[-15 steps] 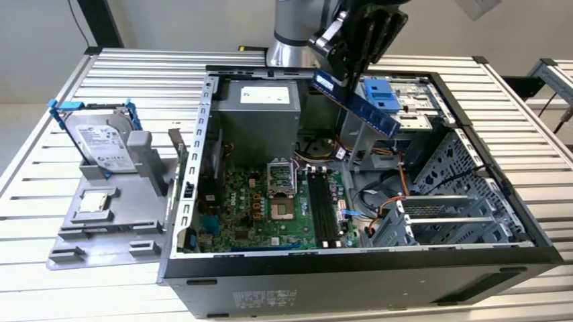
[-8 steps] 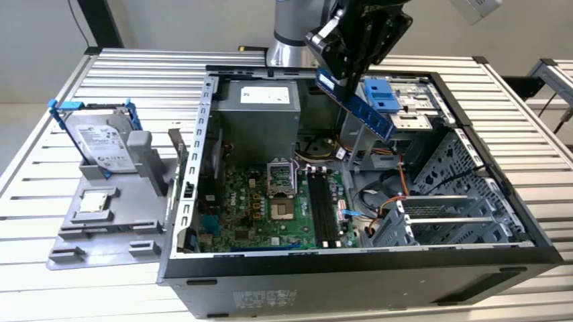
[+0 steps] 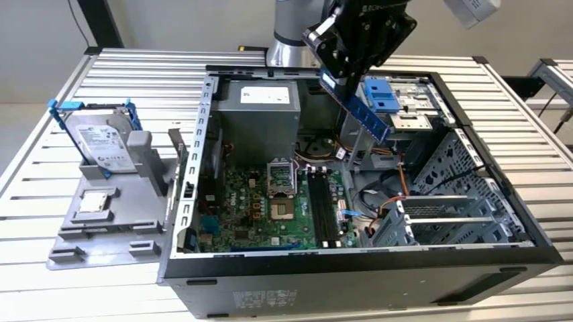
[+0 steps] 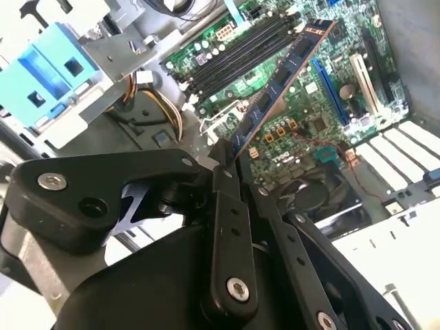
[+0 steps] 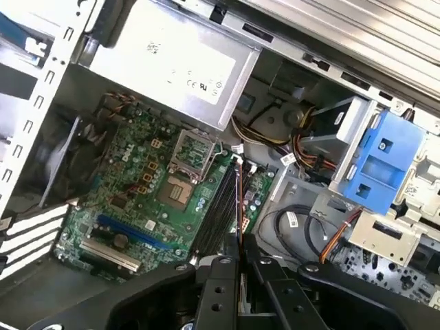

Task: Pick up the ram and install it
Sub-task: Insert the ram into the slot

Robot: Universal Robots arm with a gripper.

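Observation:
The ram (image 3: 363, 111) is a long thin blue-green stick, and my gripper (image 3: 333, 79) is shut on its upper end. It hangs tilted above the open computer case (image 3: 358, 265), over the right part of the motherboard (image 3: 259, 208). In the second wrist view the ram (image 4: 278, 82) slants out from the gripper (image 4: 230, 161) over the board, its free end near the black memory slots (image 4: 240, 48). The first wrist view has the ram (image 5: 238, 206) edge-on, running from the gripper (image 5: 240, 256) along the memory slots (image 5: 216, 206). The slots (image 3: 323, 204) lie below it, apart from it.
A silver hard drive in a blue frame (image 3: 103, 141) stands on a grey holder at the exterior view's left, with a small square chip (image 3: 94, 201) in front. Inside the case are the power supply (image 3: 259, 100), a blue drive caddy (image 3: 380, 94), the CPU socket (image 3: 279, 188) and loose cables (image 3: 376, 201).

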